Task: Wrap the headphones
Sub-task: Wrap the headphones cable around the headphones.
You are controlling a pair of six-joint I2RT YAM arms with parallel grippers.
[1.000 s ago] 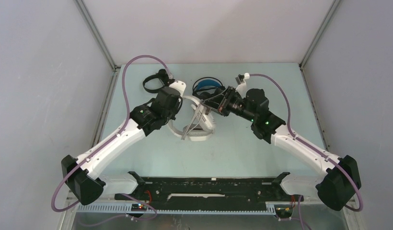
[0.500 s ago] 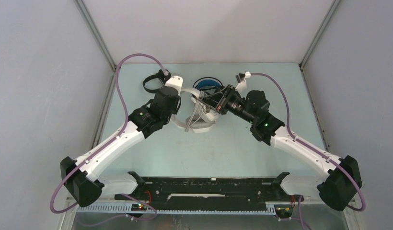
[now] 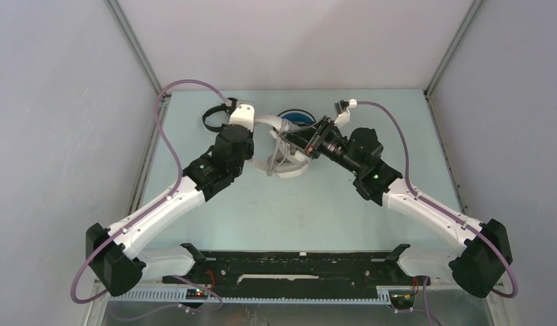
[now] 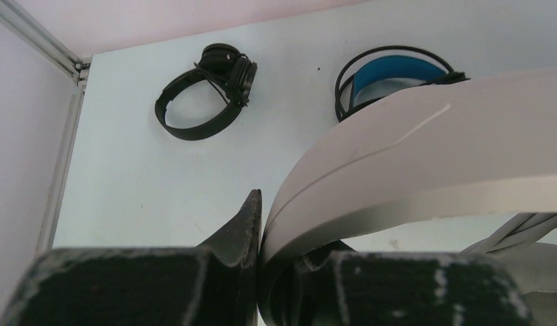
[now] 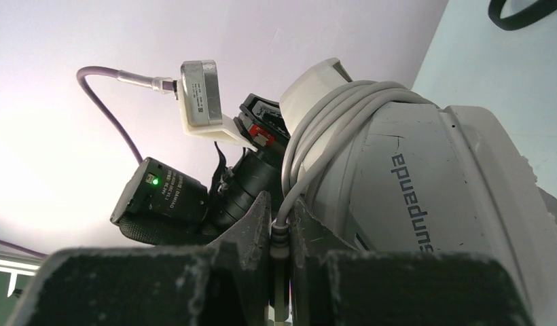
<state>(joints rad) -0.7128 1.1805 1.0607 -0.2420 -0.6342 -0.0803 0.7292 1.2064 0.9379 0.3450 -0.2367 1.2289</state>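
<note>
Your left gripper (image 4: 270, 234) is clamped on the headband of the white headphones (image 4: 425, 156). The band passes between its two fingers and curves away to the right across the left wrist view. Your right gripper (image 5: 281, 227) is pinched shut on the grey cable (image 5: 316, 119) of the same headset. The cord comes up out of the narrow gap between the fingers and runs in several turns over the top of the white ear cup (image 5: 425, 190), which sits directly in front of the fingers and carries dark printed lettering.

From above, the white headphones sit between your two wrists, with the left gripper on their left side and the right gripper on their right. Whether they rest on the table (image 3: 316, 210) or are lifted just off it, you cannot tell from these views.

The other two headsets lie flat on the table, on the far side of the white headphones. The all-black pair (image 4: 204, 92) is beyond them and to the left, well apart. The black pair with the blue headband (image 4: 394, 71) is just behind them, and its near edge is hidden by the white band in the left wrist view. Neither gripper touches either of these two
</note>
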